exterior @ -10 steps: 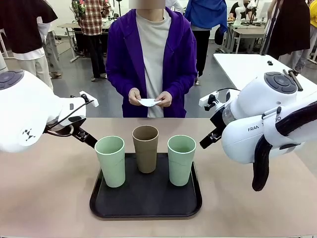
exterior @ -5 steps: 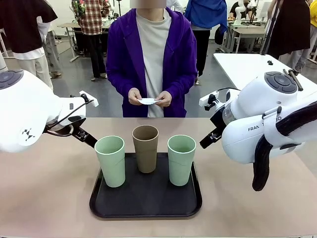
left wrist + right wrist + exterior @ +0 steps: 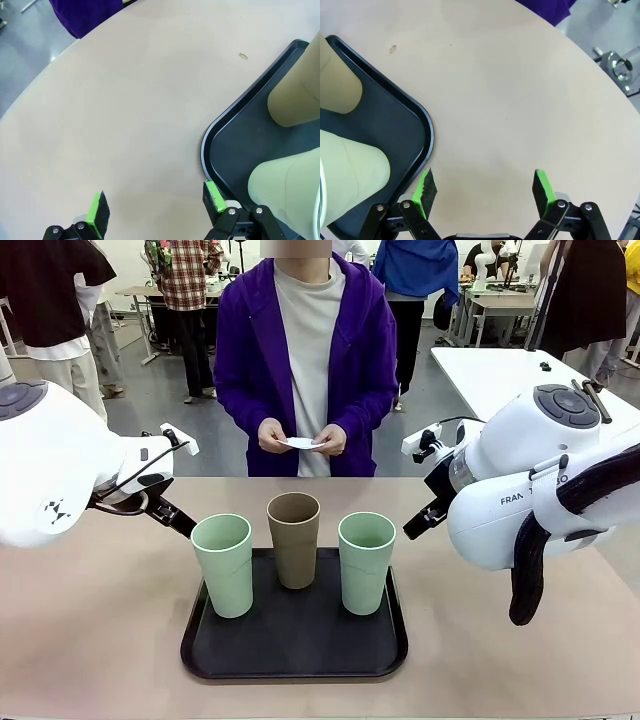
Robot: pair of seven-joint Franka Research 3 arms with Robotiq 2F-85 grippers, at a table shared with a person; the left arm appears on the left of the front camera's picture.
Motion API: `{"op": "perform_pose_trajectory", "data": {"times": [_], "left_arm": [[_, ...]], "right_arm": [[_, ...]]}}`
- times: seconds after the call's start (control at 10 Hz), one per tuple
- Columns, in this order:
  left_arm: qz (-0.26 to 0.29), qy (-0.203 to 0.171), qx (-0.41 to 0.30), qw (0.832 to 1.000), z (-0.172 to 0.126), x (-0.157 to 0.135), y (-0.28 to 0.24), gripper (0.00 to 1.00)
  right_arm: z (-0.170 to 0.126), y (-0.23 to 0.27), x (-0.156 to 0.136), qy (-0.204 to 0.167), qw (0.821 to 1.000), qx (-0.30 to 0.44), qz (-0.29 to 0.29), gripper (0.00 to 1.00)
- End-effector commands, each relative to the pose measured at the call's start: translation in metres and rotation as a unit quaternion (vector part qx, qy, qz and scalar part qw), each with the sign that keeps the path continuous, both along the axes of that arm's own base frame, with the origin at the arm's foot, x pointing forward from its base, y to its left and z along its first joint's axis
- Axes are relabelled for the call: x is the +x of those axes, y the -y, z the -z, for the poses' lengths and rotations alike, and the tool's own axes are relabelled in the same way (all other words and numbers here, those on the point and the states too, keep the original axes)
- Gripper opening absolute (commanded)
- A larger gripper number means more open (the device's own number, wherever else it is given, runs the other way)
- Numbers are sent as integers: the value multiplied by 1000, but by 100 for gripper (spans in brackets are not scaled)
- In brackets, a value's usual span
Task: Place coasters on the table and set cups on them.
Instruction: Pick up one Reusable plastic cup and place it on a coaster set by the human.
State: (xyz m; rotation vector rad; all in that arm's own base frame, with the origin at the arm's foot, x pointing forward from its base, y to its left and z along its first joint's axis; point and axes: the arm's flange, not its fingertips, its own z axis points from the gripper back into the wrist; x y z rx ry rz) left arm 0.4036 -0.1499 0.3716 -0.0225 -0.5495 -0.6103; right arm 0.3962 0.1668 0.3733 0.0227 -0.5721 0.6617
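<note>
Three cups stand upright on a black tray (image 3: 295,655): a mint green one (image 3: 223,564) at left, a tan one (image 3: 294,539) in the middle, a mint green one (image 3: 366,561) at right. Across the beige table (image 3: 90,630), a person holds white coasters (image 3: 301,444) in both hands at waist height. In its wrist view my left gripper (image 3: 155,211) is open above bare tabletop beside the tray's corner (image 3: 210,140), with nothing between its fingers. My right gripper (image 3: 483,192) is likewise open over the table next to the tray's edge (image 3: 422,125).
Both white arms (image 3: 60,470) (image 3: 520,490) hang above the table's left and right sides, flanking the tray. A white table (image 3: 500,375) stands at the back right. Other people stand farther off behind the person.
The person's hands have shifted the coasters slightly; both arms and the cups have stayed still.
</note>
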Motion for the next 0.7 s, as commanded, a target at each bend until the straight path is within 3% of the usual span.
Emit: {"op": "perform_pose_trajectory", "data": {"times": [0.0,0.1,0.2,0.4,0.6], "left_arm": [[0,0,0,1000,0,0,0,100],[-15,13,16,1000,-18,-13,-7,100],[-15,-2,14,1000,-41,-29,-11,100],[-22,-63,39,997,-62,-80,-17,100],[-15,-137,28,990,-69,-122,-23,100]], "right_arm": [[-13,6,-4,-37,999,17,17,100],[-32,4,-19,-57,998,-9,13,100],[-51,3,-38,-84,996,-36,22,100],[-91,4,-96,-134,988,-66,35,100],[-101,2,-150,-163,982,-86,49,100]]}}
